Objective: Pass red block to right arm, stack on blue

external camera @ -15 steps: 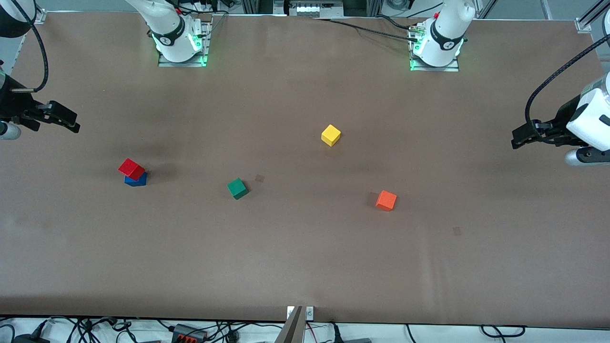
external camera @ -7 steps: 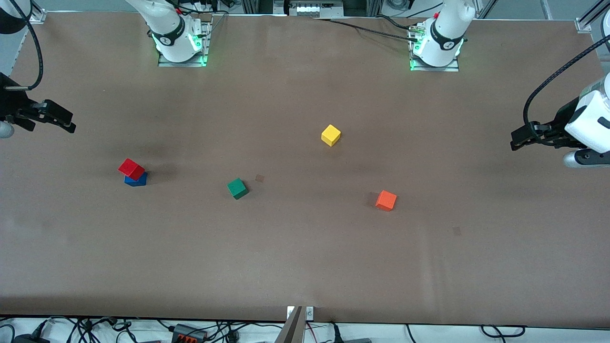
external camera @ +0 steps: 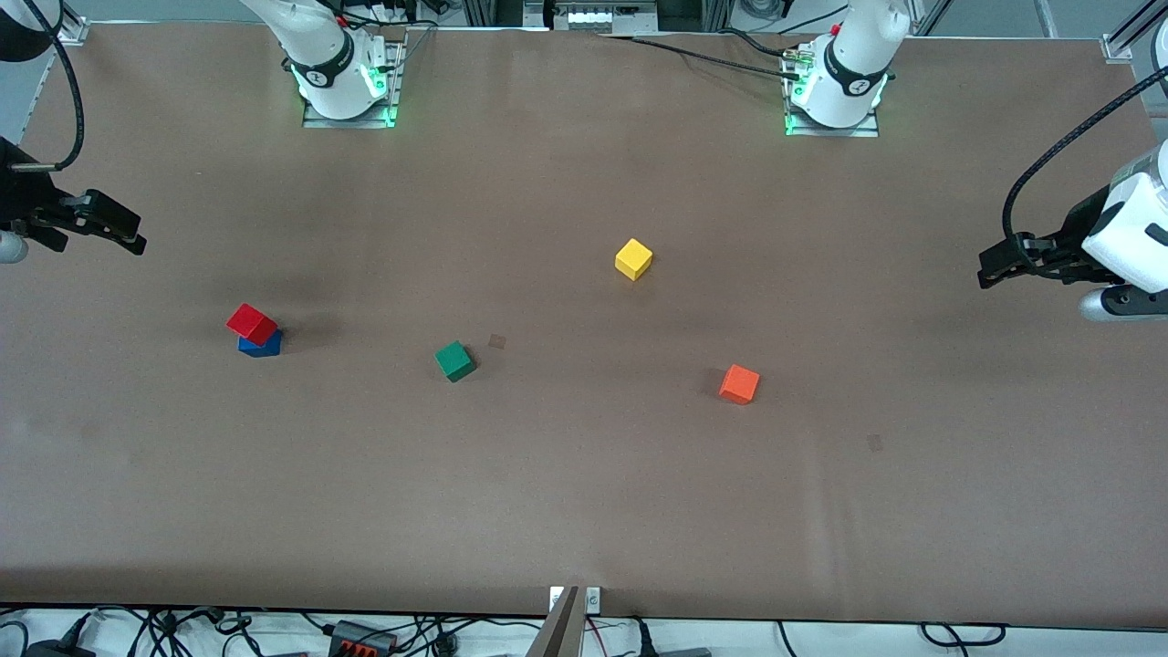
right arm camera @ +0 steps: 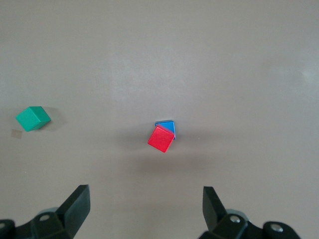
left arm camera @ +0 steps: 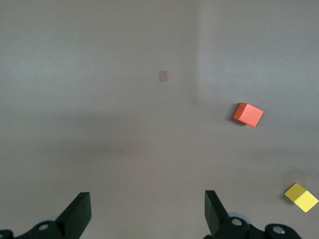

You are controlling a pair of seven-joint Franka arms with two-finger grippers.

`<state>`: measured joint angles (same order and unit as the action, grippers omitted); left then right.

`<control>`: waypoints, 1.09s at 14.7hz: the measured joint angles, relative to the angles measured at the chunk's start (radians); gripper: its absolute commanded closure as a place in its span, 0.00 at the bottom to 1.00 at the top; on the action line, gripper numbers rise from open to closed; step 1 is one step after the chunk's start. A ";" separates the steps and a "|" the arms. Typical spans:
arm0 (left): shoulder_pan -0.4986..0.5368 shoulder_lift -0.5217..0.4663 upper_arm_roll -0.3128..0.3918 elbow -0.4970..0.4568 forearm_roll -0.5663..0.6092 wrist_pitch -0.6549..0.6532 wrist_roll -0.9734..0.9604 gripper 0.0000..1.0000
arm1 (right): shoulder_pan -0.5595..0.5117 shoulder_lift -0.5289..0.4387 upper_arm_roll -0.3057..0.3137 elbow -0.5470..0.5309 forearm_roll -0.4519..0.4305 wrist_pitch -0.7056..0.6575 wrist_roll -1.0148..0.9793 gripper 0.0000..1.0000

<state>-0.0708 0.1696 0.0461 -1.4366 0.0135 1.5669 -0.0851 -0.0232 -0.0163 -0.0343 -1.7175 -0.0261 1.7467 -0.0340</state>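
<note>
The red block (external camera: pixel 251 323) (right arm camera: pixel 161 139) sits on top of the blue cube (external camera: pixel 263 345) (right arm camera: pixel 167 125), shifted a little off its centre, toward the right arm's end of the table. My right gripper (external camera: pixel 114 225) (right arm camera: pixel 145 203) hangs open and empty in the air at that end of the table, apart from the stack. At the left arm's end, my left gripper (external camera: pixel 1002 262) (left arm camera: pixel 148 209) is raised, open, with nothing between its fingers.
A green cube (external camera: pixel 454 360) (right arm camera: pixel 33 118) lies near the table's middle. A yellow cube (external camera: pixel 633 259) (left arm camera: pixel 301 197) lies farther from the front camera. An orange cube (external camera: pixel 739 384) (left arm camera: pixel 247 114) lies toward the left arm's end. Both arm bases (external camera: pixel 339 73) stand along the table's back edge.
The right gripper drew back a little toward its end of the table and rose slightly, then held still. The left gripper stayed still. The blocks have not moved.
</note>
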 measured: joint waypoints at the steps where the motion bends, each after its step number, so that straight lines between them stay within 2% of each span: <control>1: 0.000 0.000 0.000 0.000 0.000 0.000 0.000 0.00 | -0.001 0.000 0.000 0.000 0.000 0.000 0.000 0.00; 16: 0.000 0.000 0.000 0.000 0.000 0.000 0.000 0.00 | -0.005 -0.008 -0.001 0.005 0.000 -0.036 0.000 0.00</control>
<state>-0.0708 0.1697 0.0460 -1.4362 0.0135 1.5669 -0.0850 -0.0286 -0.0239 -0.0349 -1.7128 -0.0260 1.7111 -0.0340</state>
